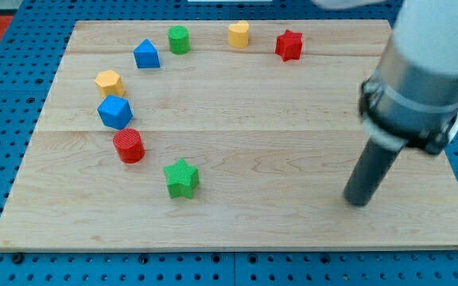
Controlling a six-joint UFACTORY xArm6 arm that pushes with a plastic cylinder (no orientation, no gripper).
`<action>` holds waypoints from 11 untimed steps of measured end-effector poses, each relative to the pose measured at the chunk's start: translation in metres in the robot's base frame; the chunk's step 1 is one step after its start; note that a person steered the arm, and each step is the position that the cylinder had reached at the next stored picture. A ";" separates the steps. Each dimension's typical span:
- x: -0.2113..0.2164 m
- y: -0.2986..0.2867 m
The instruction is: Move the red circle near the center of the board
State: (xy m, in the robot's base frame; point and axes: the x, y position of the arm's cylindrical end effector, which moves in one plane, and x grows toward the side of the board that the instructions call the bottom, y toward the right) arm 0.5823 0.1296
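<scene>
The red circle (129,146) is a short red cylinder at the left of the wooden board (237,127), just below the blue cube (115,112) and up-left of the green star (182,178). My tip (358,201) rests on the board at the lower right, far to the right of the red circle and well right of the green star. It touches no block.
A yellow hexagon (110,82), a blue house-shaped block (146,54), a green cylinder (179,39), a yellow heart (238,34) and a red star (289,45) curve along the top left and top. The arm's grey body (420,71) looms at the right. Blue pegboard surrounds the board.
</scene>
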 end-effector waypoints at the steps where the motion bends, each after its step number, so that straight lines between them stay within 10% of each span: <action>1: 0.036 -0.086; 3: -0.035 -0.307; 5: -0.122 -0.277; 8: -0.128 -0.051; 10: -0.206 -0.018; 11: -0.172 0.021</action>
